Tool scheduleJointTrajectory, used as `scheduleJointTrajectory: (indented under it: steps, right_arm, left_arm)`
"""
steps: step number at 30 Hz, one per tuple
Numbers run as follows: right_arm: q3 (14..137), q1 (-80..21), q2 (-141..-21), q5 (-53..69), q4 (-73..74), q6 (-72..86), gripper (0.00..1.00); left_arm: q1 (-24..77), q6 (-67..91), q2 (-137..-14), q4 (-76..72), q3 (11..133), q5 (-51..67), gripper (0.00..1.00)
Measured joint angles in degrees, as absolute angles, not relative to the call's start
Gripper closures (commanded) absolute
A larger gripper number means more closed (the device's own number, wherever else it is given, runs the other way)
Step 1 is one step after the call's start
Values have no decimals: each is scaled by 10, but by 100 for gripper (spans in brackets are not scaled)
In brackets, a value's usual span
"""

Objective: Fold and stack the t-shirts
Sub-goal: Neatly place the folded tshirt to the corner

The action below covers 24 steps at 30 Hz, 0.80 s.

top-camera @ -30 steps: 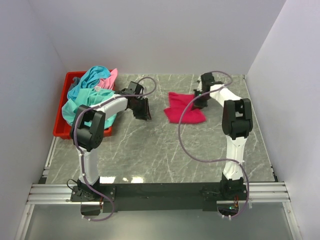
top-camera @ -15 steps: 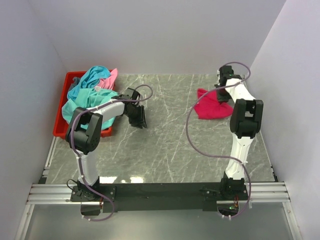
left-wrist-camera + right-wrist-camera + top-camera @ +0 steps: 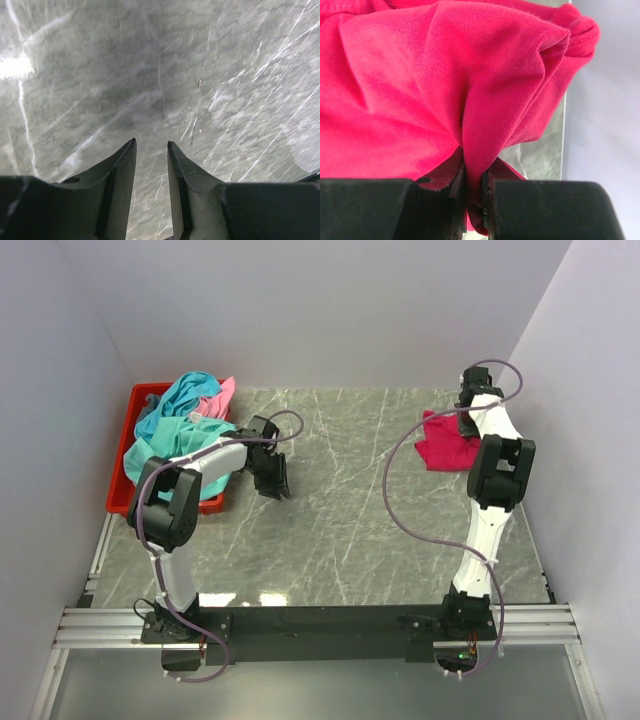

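Note:
The magenta-red t-shirt (image 3: 446, 447) lies bunched at the far right of the table, close to the right wall. My right gripper (image 3: 462, 418) is shut on a fold of it; in the right wrist view the cloth (image 3: 420, 75) fills the frame and is pinched between the jaws of that gripper (image 3: 474, 162). Teal t-shirts (image 3: 172, 432) and a light pink one (image 3: 221, 394) are heaped in the bin at the left. My left gripper (image 3: 279, 484) hangs over bare table right of the bin, narrowly open and empty (image 3: 151, 144).
The red plastic bin (image 3: 120, 502) stands against the left wall. The right wall (image 3: 605, 125) is right beside the held shirt. The grey marble table (image 3: 340, 530) lies between the arms. A purple cable loops from each arm.
My right gripper has pulled the magenta-red shirt from the table's middle to the far right by the wall. My left gripper has shifted slightly left and nearer.

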<state>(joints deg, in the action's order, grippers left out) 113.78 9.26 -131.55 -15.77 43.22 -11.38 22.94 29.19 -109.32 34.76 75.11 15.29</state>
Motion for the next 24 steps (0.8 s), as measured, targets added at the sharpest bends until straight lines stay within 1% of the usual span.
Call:
scheduleJointTrajectory:
  steps: [3,8,24]
  right_arm:
    - [1164,93,-1341,-162,428,-117,100]
    - [1170,92,-1359,-176,417,-121,100]
    - [1180,121,-1365,-198,398,-128,100]
  left_arm:
    - [229,292,-1089,358,751,150,63]
    - [229,291,-1085,380,751,145,63]
    - [229,291,-1085,403,759,140,63]
